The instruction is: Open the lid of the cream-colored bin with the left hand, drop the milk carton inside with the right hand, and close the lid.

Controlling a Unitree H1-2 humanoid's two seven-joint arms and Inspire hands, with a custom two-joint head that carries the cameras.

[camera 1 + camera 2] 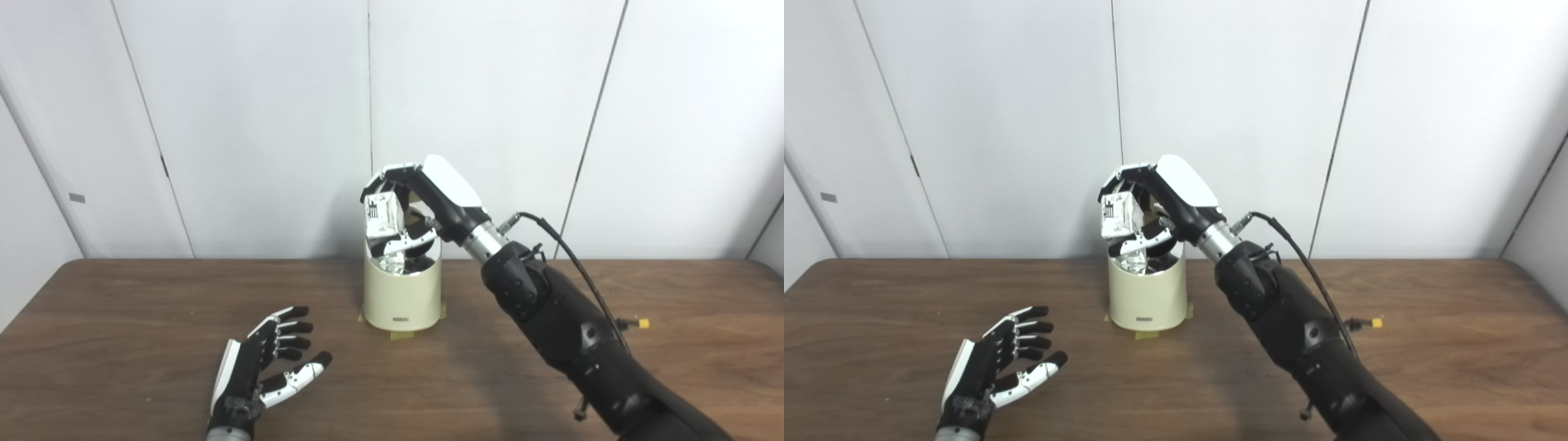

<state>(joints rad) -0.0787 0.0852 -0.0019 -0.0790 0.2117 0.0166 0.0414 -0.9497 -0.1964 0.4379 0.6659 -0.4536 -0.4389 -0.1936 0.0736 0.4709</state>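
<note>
Facing you is a brown wooden table [122, 294] that fills the lower half of both views, backed by white wall panels [263, 122]. Your right arm [569, 331] rises from the bottom right corner and slants up and left across the table, a black cable [576, 263] looping along it. The cream bin [402, 294] stands upright near the table's far edge, at centre, on strips of yellowish tape [401, 334]; its top is open and you can see a dark interior with something shiny inside. Your right hand [422, 196] hangs directly above that opening, fingers curled around the white milk carton [383, 214], which sits tilted just over the rim. Your left hand [263, 361] rests low over the near left table, well apart from the bin, holding nothing, fingers spread.
</note>
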